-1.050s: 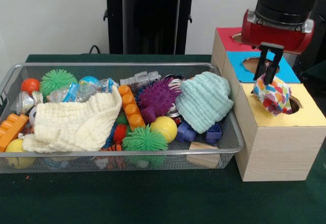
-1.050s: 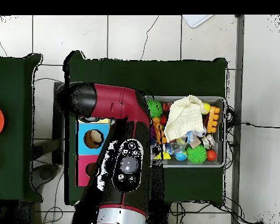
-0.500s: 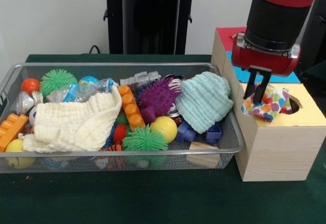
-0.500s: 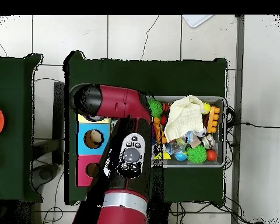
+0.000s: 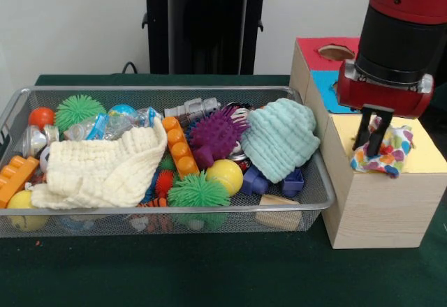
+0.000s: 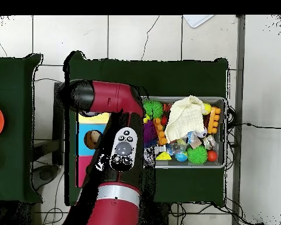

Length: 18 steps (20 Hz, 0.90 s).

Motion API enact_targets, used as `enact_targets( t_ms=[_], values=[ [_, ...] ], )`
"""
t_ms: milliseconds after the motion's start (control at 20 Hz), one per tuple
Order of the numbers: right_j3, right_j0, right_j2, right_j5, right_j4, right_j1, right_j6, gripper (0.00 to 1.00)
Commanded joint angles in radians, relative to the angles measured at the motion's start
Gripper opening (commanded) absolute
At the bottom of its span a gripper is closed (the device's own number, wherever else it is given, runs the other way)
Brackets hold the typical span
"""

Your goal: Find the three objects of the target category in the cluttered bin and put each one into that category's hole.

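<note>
One colourful patterned cloth [image 5: 385, 151] is pinched between the closed-down fingers of the end effector [image 5: 372, 139], sitting on the yellow top of the wooden box [image 5: 377, 202], right by its near edge. Over in the wire bin [image 5: 316, 194], a cream cloth [image 5: 98, 171] and mint knit cloth [image 5: 279, 138] lie on the toys.

The front view sits low and close before the wire bin [image 5: 167, 209], facing its long side, while the overhead view looks straight down from high above; both share the bin [image 6: 225, 130] and the wooden box [image 5: 374, 202] beside it.
</note>
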Motion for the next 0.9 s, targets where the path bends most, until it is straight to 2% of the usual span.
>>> enact_targets(
  t_ms=[50,550,600,700,750,900],
  values=[
    [-0.047,0.027,0.071,0.111,0.045,0.058,0.245,0.00],
    [-0.072,0.071,0.039,0.252,0.081,0.009,0.295,0.00],
    [-0.060,0.072,0.038,0.253,0.083,0.004,0.289,0.00],
    [0.004,0.071,0.027,0.217,0.082,-0.019,0.273,0.00],
    [0.060,0.058,0.030,0.196,0.076,-0.029,0.239,0.00],
    [0.147,0.038,0.032,0.140,0.067,-0.043,0.198,0.00]
  ],
)
